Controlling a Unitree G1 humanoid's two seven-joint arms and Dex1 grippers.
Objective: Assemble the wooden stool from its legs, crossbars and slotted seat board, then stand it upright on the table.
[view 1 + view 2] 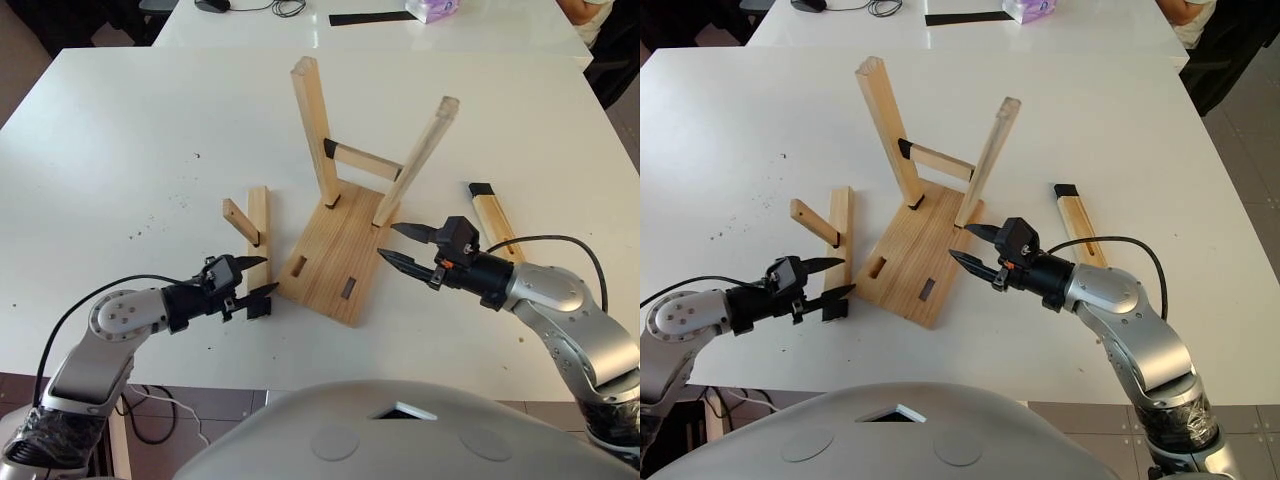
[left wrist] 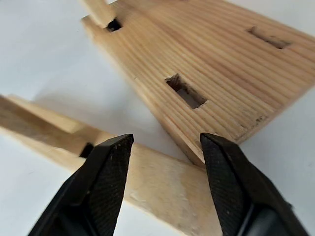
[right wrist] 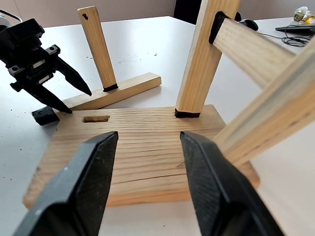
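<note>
Left gripper (image 1: 270, 274): jaws wide, over the near end of the loose leg (image 1: 259, 212), just beside the slotted seat board (image 1: 335, 250). Right gripper (image 1: 386, 241): jaws wide, at the board's right edge.

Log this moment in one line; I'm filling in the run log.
seat board: flat, two legs slotted, two slots empty | left gripper: open over loose leg | right gripper: open, beside board

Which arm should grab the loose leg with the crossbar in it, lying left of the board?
Left. The left gripper, open, sits at that leg's near end; the right gripper, also open, is across the board.
</note>
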